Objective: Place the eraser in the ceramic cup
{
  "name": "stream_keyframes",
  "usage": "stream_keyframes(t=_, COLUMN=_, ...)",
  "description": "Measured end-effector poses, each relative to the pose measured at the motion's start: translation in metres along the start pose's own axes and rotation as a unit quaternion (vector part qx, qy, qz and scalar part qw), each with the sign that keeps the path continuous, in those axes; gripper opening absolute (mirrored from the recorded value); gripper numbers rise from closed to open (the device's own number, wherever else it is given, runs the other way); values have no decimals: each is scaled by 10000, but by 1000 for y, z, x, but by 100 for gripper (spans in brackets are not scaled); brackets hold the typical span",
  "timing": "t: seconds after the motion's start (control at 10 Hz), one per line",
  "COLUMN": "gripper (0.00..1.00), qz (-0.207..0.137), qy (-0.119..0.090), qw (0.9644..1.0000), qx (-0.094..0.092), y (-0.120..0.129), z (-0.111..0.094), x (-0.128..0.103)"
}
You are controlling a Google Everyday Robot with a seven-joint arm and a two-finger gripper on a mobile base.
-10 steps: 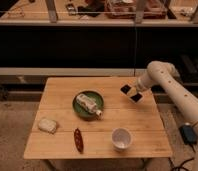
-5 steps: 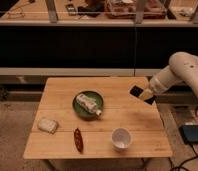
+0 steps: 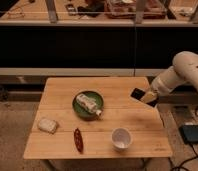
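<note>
Overhead-oblique view of a wooden table (image 3: pixel 142 122) standing in the middle of the frame, with a dark shelf front behind it. The white arm (image 3: pixel 186 70) enters from the right edge and reaches down and leftward; its tool (image 3: pixel 146 95) sits at centre right of the frame, over the right-hand margin of the table, pinched on the eraser (image 3: pixel 137 93). The eraser, a small flat black block, projects from the left side of the tool and appears tilted and held off the table surface. The ceramic cup (image 3: pixel 121 138), white and upright with its mouth open to the camera, stands on the table at lower right of centre, below and slightly left of the tool and well apart from it; nothing can be made out inside it. A green plate (image 3: pixel 76 105) lies at the centre of the table and carries a pale, bottle-like object (image 3: pixel 88 103) lying on its side, set diagonally from upper left to lower right. A pale, lumpy block (image 3: pixel 47 125) rests near the left edge of the table. A slender dark red object (image 3: pixel 78 140) lies near the front edge, between the pale block and the cup. On the floor at lower right lies a flat dark box (image 3: pixel 192 133).
</note>
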Motion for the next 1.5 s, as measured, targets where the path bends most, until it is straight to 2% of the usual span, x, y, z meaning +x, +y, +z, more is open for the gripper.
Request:
stream_keyframes(t=0.1, gripper=11, qz=-31, qy=24, qw=10000, qx=4, y=-3, z=0, x=2)
stream_keyframes(t=0.3, gripper=11, qz=-231, qy=174, qw=9996, qx=18, y=-27, z=-7, x=14)
stream_keyframes(t=0.5, gripper=11, qz=-619, qy=390, qw=9973, qx=41, y=-83, z=-21, x=30)
stream_keyframes(t=0.7, gripper=11, qz=-998, qy=437, qw=9940, qx=128, y=-150, z=-19, x=30)
stream_keyframes(t=0.8, gripper=11, qz=-1095, qy=401, qw=9929, qx=222, y=-173, z=-10, x=25)
stream_keyframes(t=1.1, gripper=11, qz=-1357, qy=165, qw=9881, qx=712, y=-241, z=38, x=5)
stream_keyframes(t=1.3, gripper=11, qz=-1438, qy=59, qw=9860, qx=842, y=-251, z=62, x=4)
stream_keyframes(t=1.5, gripper=11, qz=-1415, qy=-54, qw=9876, qx=683, y=-237, z=83, x=5)
